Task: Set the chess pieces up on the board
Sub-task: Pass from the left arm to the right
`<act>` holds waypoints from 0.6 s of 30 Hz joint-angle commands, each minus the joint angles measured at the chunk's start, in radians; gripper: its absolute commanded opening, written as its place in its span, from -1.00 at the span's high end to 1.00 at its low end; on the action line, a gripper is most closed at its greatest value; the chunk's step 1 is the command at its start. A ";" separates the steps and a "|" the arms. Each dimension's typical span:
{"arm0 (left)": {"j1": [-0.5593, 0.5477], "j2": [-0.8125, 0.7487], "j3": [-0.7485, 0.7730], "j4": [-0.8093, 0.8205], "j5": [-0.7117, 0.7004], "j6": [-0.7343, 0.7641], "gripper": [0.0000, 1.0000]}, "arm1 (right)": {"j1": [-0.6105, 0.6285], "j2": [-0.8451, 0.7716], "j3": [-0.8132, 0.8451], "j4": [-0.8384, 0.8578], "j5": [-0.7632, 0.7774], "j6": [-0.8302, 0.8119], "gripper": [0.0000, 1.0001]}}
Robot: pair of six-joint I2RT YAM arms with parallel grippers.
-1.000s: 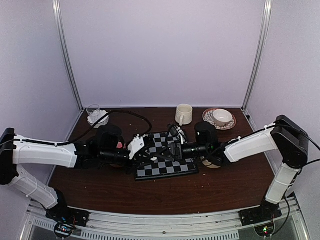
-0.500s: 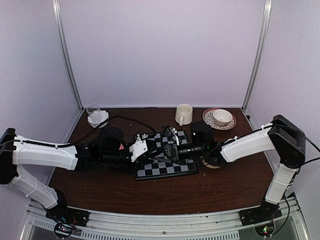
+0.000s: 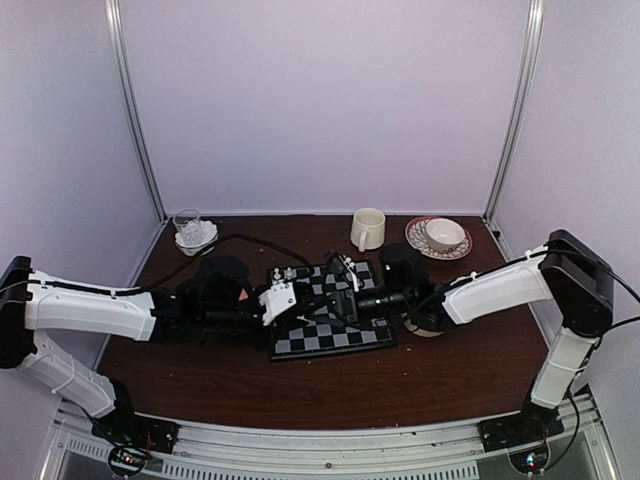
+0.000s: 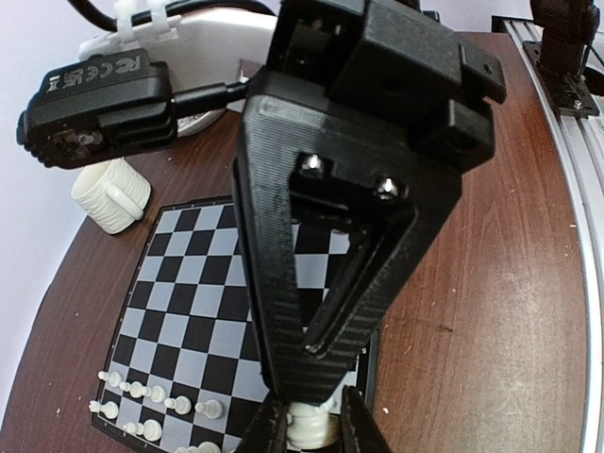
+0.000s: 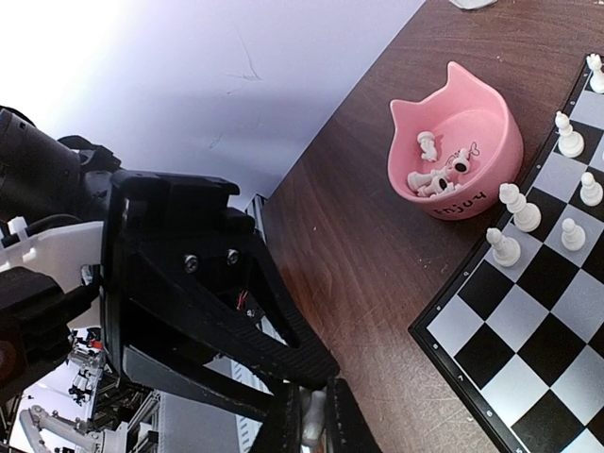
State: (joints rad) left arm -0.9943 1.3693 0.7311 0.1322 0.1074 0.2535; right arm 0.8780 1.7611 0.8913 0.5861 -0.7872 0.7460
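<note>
The board (image 3: 340,338) lies at mid-table between the two arms. My left gripper (image 3: 285,300) hangs over its left edge. In the left wrist view the left gripper (image 4: 314,442) is shut on a white chess piece (image 4: 311,423) above the board's (image 4: 198,283) rim. More white chess pieces (image 4: 156,394) stand in rows on the squares at that view's lower left. My right gripper (image 3: 342,292) reaches in from the right. In the right wrist view the right gripper (image 5: 313,439) is shut on a small pale chess piece (image 5: 312,413) above the bare wood beside the board (image 5: 528,349).
A pink cat-eared bowl (image 5: 458,156) holding white pieces sits just off the board's left side. At the back stand a cream mug (image 3: 367,228), a cup on a saucer (image 3: 445,236) and a glass (image 3: 190,228). A round tan object (image 3: 432,322) lies under the right forearm.
The right gripper's jaws have closed on a pale piece. A second ago both grippers shifted a little over the board's left half; since then the arms have hardly moved.
</note>
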 commanded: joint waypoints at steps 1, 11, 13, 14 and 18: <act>0.000 0.001 -0.002 0.036 -0.018 0.001 0.51 | 0.006 -0.055 0.001 -0.061 0.025 -0.081 1.00; 0.033 -0.064 -0.012 0.026 -0.189 -0.149 -0.30 | 0.023 -0.147 0.101 -0.569 0.415 -0.467 1.00; 0.070 -0.105 -0.044 0.056 -0.205 -0.202 -0.40 | 0.037 -0.146 0.138 -0.676 0.517 -0.531 1.00; 0.087 -0.125 -0.058 0.066 -0.207 -0.228 -0.43 | 0.043 -0.137 0.156 -0.713 0.553 -0.553 1.00; 0.130 -0.195 -0.107 0.095 -0.263 -0.317 -0.53 | 0.072 -0.090 0.222 -0.817 0.656 -0.610 1.00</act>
State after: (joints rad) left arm -0.8989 1.2385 0.6659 0.1421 -0.0696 0.0650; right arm 0.9203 1.6451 1.0512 -0.0418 -0.3241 0.2661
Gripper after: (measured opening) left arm 0.736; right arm 0.068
